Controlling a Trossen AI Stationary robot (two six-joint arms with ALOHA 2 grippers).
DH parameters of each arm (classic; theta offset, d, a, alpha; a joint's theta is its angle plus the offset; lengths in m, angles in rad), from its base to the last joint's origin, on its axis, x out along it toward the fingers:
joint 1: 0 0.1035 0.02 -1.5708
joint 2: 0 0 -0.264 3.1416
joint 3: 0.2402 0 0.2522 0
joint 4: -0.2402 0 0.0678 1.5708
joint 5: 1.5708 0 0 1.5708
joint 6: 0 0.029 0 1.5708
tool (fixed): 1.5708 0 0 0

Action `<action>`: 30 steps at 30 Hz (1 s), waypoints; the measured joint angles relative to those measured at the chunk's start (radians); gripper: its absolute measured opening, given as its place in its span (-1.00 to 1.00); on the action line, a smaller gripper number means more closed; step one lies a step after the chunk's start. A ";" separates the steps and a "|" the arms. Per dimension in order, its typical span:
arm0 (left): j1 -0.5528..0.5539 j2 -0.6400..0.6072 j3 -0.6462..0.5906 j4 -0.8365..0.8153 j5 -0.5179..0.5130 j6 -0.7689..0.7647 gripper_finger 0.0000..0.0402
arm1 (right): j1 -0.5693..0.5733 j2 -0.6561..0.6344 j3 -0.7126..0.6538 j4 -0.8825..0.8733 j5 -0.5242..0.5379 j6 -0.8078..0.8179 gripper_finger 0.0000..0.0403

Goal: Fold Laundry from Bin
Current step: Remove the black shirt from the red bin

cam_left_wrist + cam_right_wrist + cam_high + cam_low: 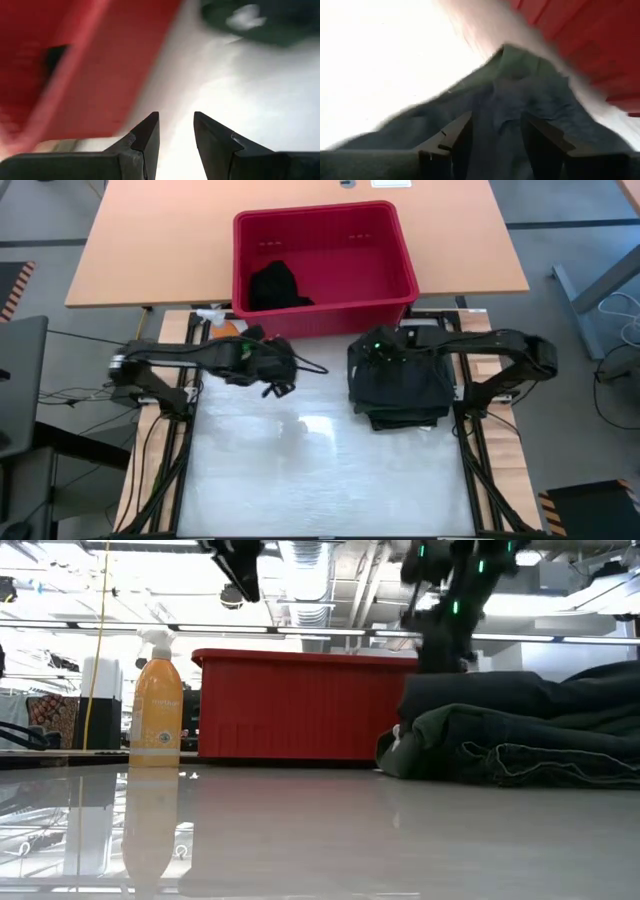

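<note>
The red bin (pixel 400 255) stands at the table's far side, with a black garment (pixel 275 285) lying on its floor at the left. A stack of folded dark garments (pixel 405 392) lies on the table right of centre; it also shows in the low view (pixel 520 735). My right gripper (pixel 378 358) is open over the stack's far left part (pixel 520 95). My left gripper (pixel 278 382) is open and empty, well above the table near the bin's front left corner; its wrist view shows the fingers apart (pixel 176 131). My right gripper points down at the top layer of the stack near its far edge. I cannot tell whether its fingers (pixel 457 137) touch the cloth.
An orange spray bottle (pixel 158 700) stands on the table left of the bin's front. The white table surface (pixel 300 470) lies bare in the middle and near side. The arm frames run along both table edges.
</note>
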 joint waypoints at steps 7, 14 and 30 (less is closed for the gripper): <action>0.002 -0.245 -0.383 0.528 0.255 0.009 -0.45 | 0.061 -0.140 0.053 -0.159 0.003 0.054 -0.05; 0.004 -0.295 -0.496 0.564 0.287 -0.044 -0.45 | 0.083 -0.186 -0.164 -0.145 0.044 0.135 -0.05; 0.004 -0.298 -0.442 0.612 0.326 0.047 -0.45 | 0.080 -0.265 -0.024 -0.215 0.052 0.088 -0.05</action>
